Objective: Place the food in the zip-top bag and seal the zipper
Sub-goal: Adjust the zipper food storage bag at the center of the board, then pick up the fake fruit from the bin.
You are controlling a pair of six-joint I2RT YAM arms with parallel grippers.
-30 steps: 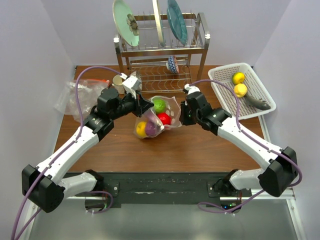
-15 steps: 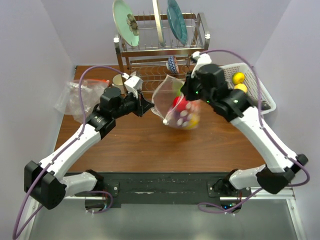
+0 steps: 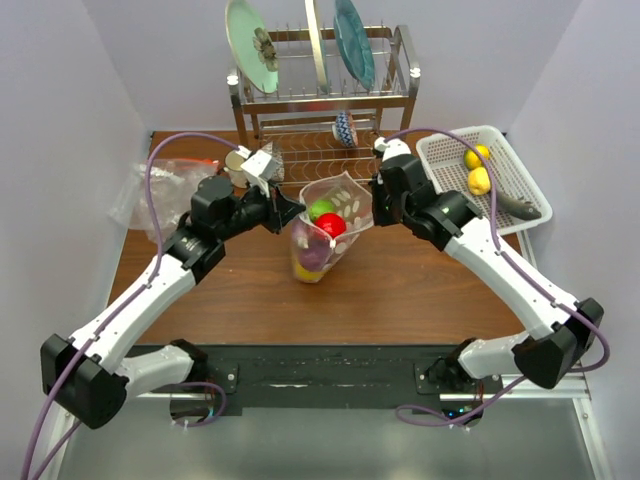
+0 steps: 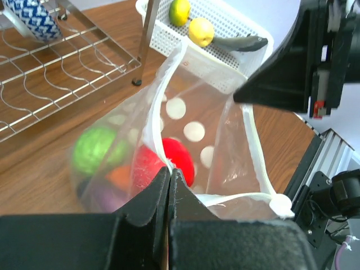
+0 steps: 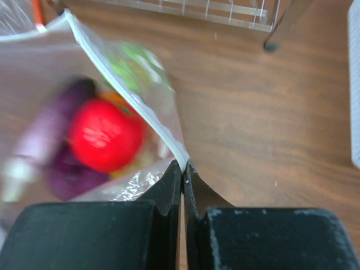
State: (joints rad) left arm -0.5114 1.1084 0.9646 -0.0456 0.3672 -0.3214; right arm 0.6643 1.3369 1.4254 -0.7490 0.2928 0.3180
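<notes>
The dotted zip-top bag [image 3: 325, 238] hangs upright between my two grippers, its mouth open upward. Inside it are a green round [image 3: 319, 209], a red round [image 3: 332, 225] and yellow and purple pieces lower down. My left gripper [image 3: 293, 210] is shut on the bag's left mouth edge [image 4: 169, 171]. My right gripper [image 3: 372, 212] is shut on the white zipper strip [image 5: 132, 98] at the right mouth edge [image 5: 184, 167]. The red round [image 5: 104, 135] and a purple piece [image 5: 50, 129] show in the right wrist view. Two yellow fruits [image 3: 478, 169] and a dark eggplant [image 3: 518, 207] lie in the basket.
A white mesh basket [image 3: 440, 150] stands at the back right. A metal dish rack [image 3: 320, 100] with plates and a patterned bowl [image 3: 343, 128] stands at the back. Plain clear plastic [image 3: 150, 195] and a cup [image 3: 237, 165] are at the left.
The right arm swung the bag up and to the right, then brought it back to the centre. The bag went from swinging to the right to hanging upright between both grippers.
</notes>
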